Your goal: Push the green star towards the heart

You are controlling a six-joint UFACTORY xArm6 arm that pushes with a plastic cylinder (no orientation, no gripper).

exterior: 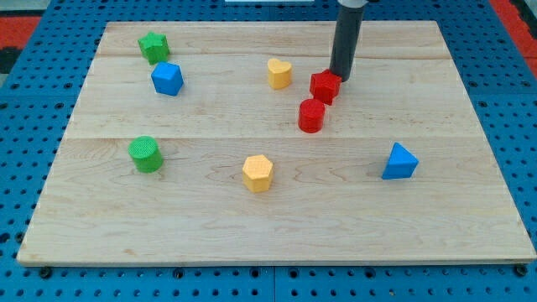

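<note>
The green star (154, 47) sits near the board's top left corner. The yellow heart (279, 73) lies near the top middle, well to the star's right. My tip (340, 78) is down at the top middle-right, touching the upper right side of a red block (325, 86). It is to the right of the heart and far from the green star.
A blue block (167, 79) lies just below and right of the star, between it and the heart. A red cylinder (311, 116), a green cylinder (146, 154), a yellow hexagonal block (258, 173) and a blue triangular block (400, 162) are spread over the wooden board (470, 226).
</note>
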